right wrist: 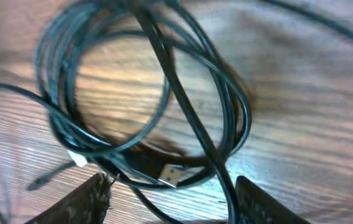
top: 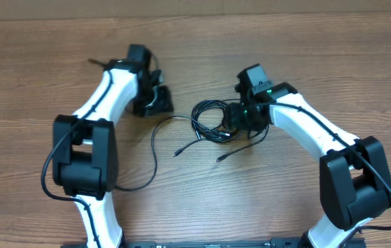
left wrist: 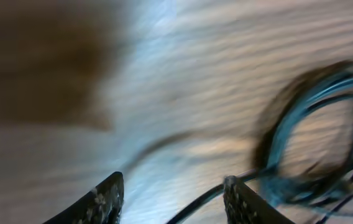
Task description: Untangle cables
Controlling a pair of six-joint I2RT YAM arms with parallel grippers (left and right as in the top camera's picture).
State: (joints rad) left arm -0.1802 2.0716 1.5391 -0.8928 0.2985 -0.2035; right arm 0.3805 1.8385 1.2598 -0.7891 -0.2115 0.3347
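Right pincer (right wrist: 171,183) agape above cables (right wrist: 178,93), silvery plug (right wrist: 170,175) in its wrist view; left pincer (left wrist: 173,180) agape too.

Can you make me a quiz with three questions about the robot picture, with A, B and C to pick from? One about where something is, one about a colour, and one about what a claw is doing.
1. Where does the coil of cables lie?
A) in a box
B) right by the right gripper
C) on top of an arm

2. What colour are the cables?
A) red
B) yellow
C) black

3. How do the right gripper's jaws stand?
A) open over the coil
B) shut on a plug
C) out of sight

Answers:
1 B, the overhead view shows the coil right next to that gripper.
2 C, every cord looks black from above.
3 A, the right wrist view shows both fingers wide apart with the coil below.
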